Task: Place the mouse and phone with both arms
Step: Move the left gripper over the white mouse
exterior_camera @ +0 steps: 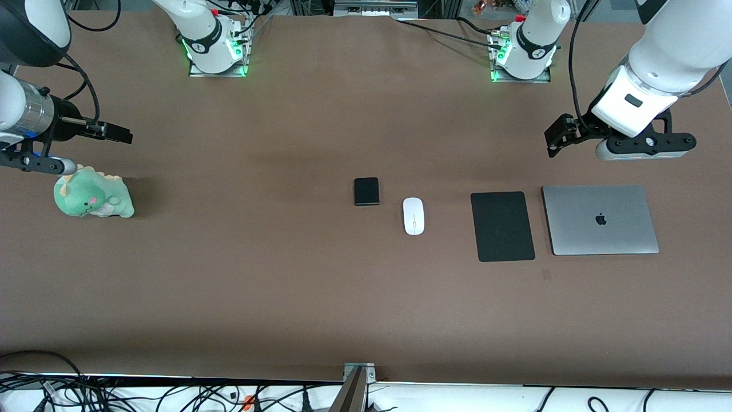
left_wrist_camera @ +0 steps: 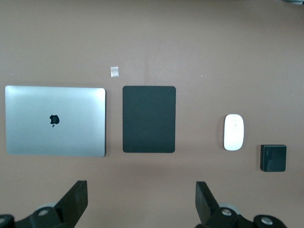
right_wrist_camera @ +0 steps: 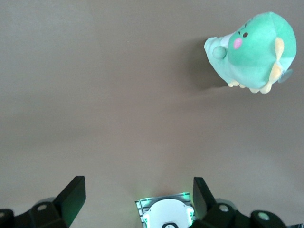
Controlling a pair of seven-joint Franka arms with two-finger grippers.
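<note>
Mouse (exterior_camera: 413,216): glossy, likely slippery, grip long sides; phone (exterior_camera: 366,191): rigid slab, grip edges; left gripper (left_wrist_camera: 142,202) over table near laptop (exterior_camera: 599,220), right gripper (right_wrist_camera: 135,199) over table near plush (exterior_camera: 93,193): both spread wide, empty.

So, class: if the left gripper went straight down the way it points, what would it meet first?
Probably the mouse pad: the open left gripper hangs above it, beside the laptop; depth is unclear.

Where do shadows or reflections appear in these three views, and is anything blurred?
Front view: the green plush dinosaur casts a soft shadow toward the table's middle; green lamps glow at both arm bases. Left wrist view: the closed silver laptop shows a bright sheen, and the glossy white oval mouse looks evenly lit. Right wrist view: the plush throws a dark shadow; nothing looks blurred.
</note>
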